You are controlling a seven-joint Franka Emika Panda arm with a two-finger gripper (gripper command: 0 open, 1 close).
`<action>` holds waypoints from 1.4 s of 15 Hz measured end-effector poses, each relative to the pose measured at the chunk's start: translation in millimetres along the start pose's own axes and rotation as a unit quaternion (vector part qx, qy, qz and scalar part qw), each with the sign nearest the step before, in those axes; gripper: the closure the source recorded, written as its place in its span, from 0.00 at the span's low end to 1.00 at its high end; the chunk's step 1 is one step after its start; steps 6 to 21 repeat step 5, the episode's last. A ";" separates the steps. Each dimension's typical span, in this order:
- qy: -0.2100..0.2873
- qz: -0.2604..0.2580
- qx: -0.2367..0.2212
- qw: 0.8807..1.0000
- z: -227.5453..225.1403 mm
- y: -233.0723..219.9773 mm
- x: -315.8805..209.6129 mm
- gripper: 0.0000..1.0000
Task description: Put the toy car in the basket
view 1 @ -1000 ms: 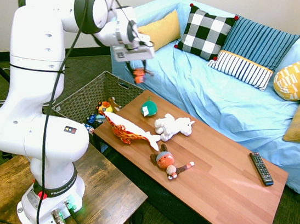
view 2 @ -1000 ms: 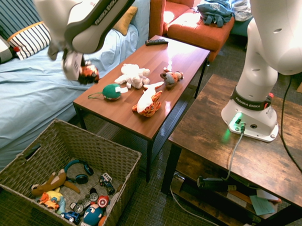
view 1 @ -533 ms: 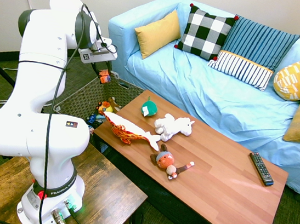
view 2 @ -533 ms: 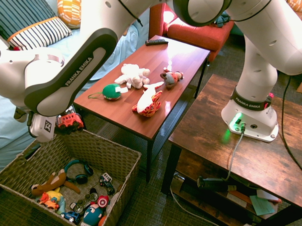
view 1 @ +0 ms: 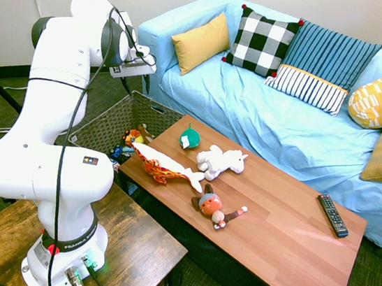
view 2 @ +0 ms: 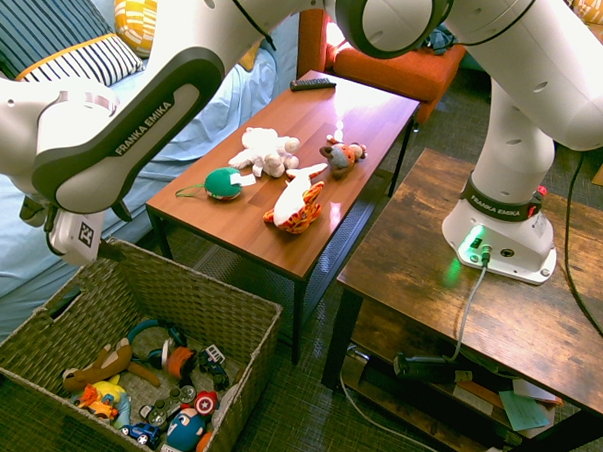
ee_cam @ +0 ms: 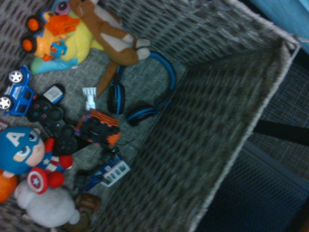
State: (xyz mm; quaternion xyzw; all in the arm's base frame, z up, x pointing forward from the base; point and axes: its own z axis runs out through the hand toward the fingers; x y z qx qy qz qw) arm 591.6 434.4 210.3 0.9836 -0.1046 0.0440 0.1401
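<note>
The toy car (view 2: 176, 361), orange-red with dark wheels, lies on the floor of the basket (view 2: 189, 288) among other toys. It shows from above in the wrist view as the toy car (ee_cam: 98, 128), next to blue headphones (ee_cam: 145, 94). The large woven basket (view 1: 113, 117) stands on the carpet at the end of the coffee table. My gripper (view 2: 44, 219) hangs over the basket's far rim, open and empty; in the first exterior view the gripper (view 1: 126, 82) sits above the basket.
On the wooden coffee table (view 1: 284, 240) lie a fish-like plush (view 1: 165, 167), a white plush (view 1: 220, 161), a green ball (view 1: 190, 139), a striped-limbed doll (view 1: 215, 207) and a remote (view 1: 332, 214). The blue sofa (view 1: 284, 127) runs behind. A Captain America figure (ee_cam: 21, 150) lies in the basket.
The arm swung from over the table's end to above the basket. The toy car left the gripper and now lies inside the basket.
</note>
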 end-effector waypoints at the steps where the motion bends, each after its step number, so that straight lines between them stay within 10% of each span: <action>1: 0.010 0.018 0.000 1.000 -4.7 22.6 21.6 0.00; 5: 0.039 0.149 0.007 0.988 -35.2 206.3 135.5 0.00; 21: 0.039 0.149 0.007 0.988 -35.2 206.3 135.5 0.00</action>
